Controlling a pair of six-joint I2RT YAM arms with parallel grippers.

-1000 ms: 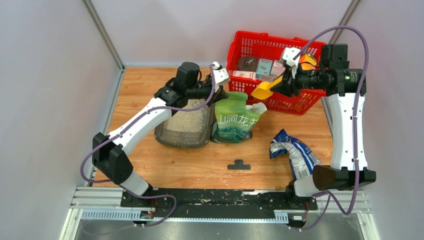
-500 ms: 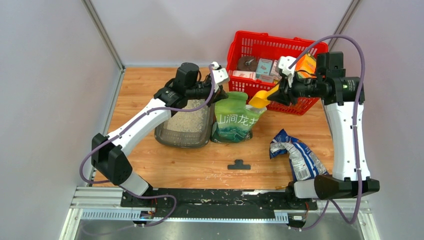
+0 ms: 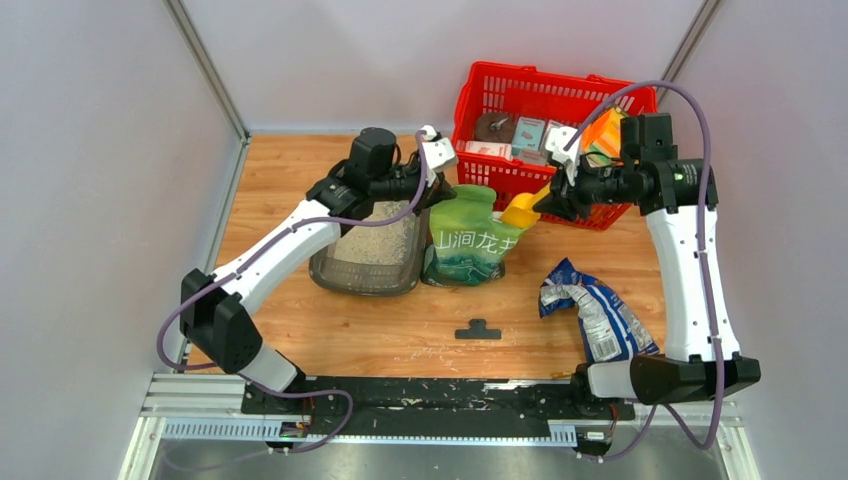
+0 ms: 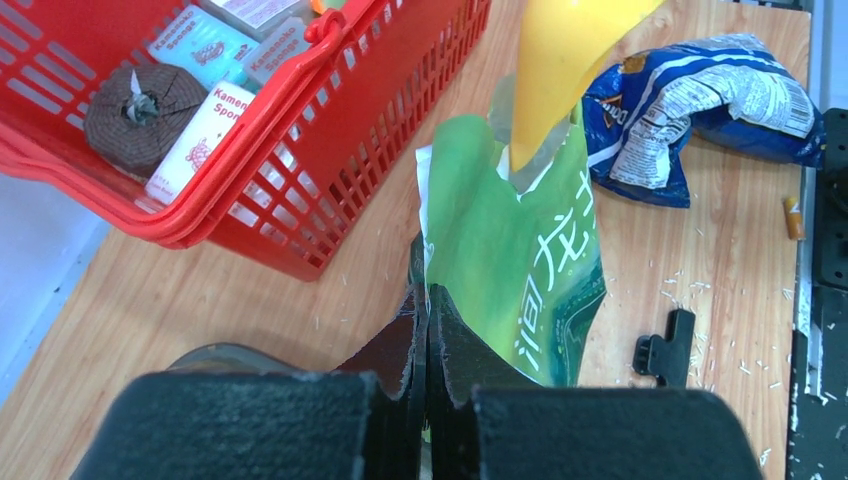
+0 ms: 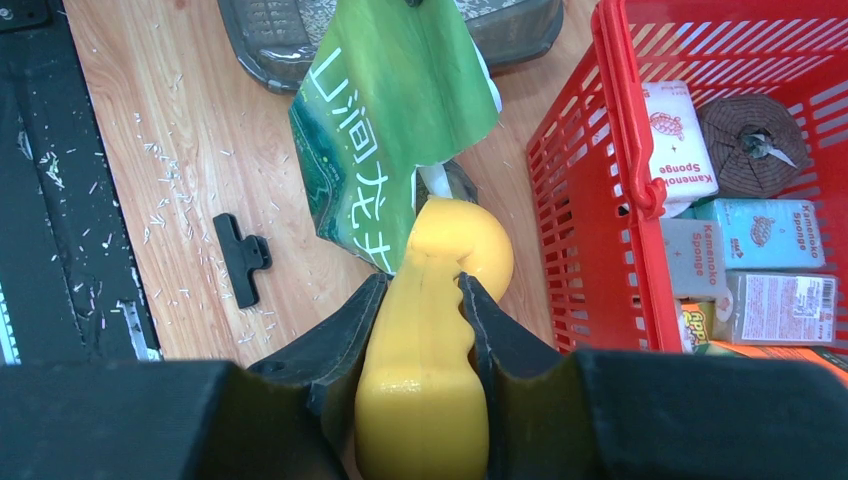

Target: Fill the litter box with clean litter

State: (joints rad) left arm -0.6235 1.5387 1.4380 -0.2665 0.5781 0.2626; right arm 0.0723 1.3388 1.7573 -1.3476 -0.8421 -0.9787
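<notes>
grey litter box point(image 3: 365, 283), green bag point(image 3: 470, 240) with white lettering, yellow scoop point(image 3: 522, 210), red mesh basket point(image 3: 530, 82).

A wooden table point(image 3: 400, 335) with a warm orange-brown grain fills the middle of the scene. Plain pale grey panels close it in: a back wall point(image 3: 440, 50), a left wall point(image 3: 90, 200) and a right wall point(image 3: 780, 200). A slanting metal post point(image 3: 205, 65) marks the left rear corner and a second post point(image 3: 700, 30) the right. Along the near edge run a ribbed aluminium rail point(image 3: 200, 395) and a black plate point(image 3: 440, 395). The light is soft and even, without hard shadows.
</notes>
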